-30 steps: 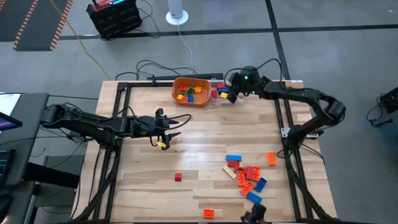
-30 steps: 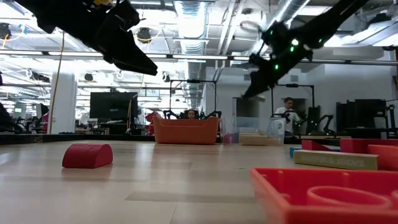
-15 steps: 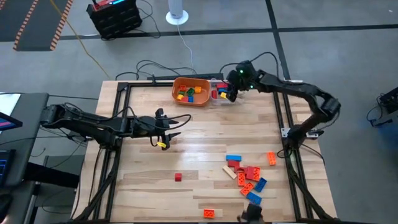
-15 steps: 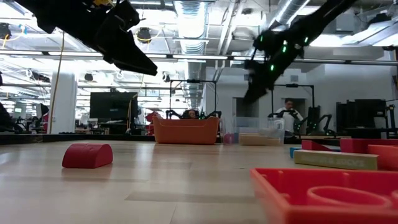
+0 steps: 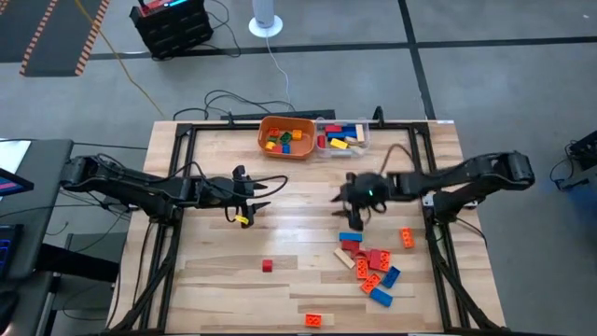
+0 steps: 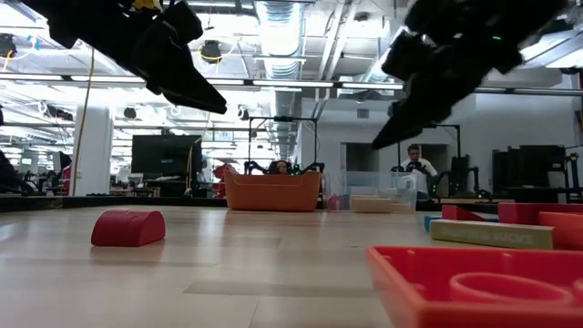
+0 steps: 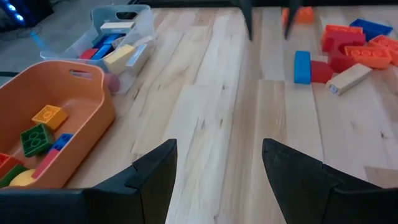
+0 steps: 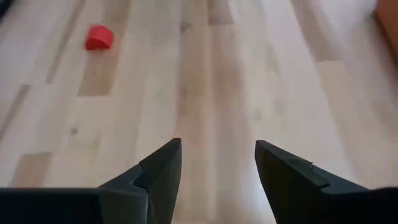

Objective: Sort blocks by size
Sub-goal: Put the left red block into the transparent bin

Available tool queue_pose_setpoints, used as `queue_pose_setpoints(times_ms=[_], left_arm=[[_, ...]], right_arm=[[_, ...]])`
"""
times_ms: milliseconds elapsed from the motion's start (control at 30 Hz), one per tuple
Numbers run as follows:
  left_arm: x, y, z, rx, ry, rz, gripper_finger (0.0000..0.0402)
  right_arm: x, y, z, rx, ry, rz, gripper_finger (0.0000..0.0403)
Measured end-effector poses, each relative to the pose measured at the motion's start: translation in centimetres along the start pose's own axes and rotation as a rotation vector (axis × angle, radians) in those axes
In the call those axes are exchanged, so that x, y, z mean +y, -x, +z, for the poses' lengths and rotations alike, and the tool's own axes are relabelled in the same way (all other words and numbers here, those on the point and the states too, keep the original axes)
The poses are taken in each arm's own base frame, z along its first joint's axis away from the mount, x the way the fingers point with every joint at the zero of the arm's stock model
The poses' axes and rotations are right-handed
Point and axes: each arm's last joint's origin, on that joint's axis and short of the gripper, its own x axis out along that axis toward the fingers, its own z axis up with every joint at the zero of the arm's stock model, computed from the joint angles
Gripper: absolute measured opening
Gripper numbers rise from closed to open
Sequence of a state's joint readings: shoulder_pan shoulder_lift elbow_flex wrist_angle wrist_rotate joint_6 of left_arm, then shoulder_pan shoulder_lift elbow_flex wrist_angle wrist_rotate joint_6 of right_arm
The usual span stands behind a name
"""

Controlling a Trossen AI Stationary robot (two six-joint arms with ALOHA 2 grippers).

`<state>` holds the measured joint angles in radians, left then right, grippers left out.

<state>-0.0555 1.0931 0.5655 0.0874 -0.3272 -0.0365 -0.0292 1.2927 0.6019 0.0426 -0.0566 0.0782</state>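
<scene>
Looking down from above, the right gripper [image 5: 357,198] hangs over the middle of the table [image 5: 298,271], just short of the heap of loose blocks [image 5: 373,266] near the right front. Farther back stand an orange bowl [image 5: 286,137] and a clear container [image 5: 341,135], each holding sorted blocks. The left gripper [image 5: 254,198] waits left of centre above bare table, and a lone red block [image 5: 267,266] lies nearer the front.

From table height, both grippers hang well above the wood.

Through the left wrist camera, its fingers [image 7: 155,171] stand wide apart and hold nothing.

Through the right wrist camera, its fingers [image 8: 165,165] are likewise spread and empty, over bare boards.

The step in hand appears to be reaching for another block; the next move likely calls for descending over one piece in the heap and closing on it.
</scene>
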Motion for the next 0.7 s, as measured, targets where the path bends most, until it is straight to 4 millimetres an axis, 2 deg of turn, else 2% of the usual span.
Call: queue_pose_setpoints(times_ms=[167,567,700], left_arm=[[-0.2,0.1,0.2,-0.026,0.012,-0.009,0.0231],[-0.2,0.1,0.3,-0.033,0.003,-0.008,0.0231],[-0.2,0.1,0.3,-0.033,0.002,-0.008,0.0231]], right_arm=[[2.8,-0.5,-2.9,0.03,-0.034,-0.009,0.0234],[7.9,-1.7,-5.5,0.13,-0.068,0.021,0.0234],[9.0,-1.9,-5.6,0.122,-0.037,-0.002,0.0234]])
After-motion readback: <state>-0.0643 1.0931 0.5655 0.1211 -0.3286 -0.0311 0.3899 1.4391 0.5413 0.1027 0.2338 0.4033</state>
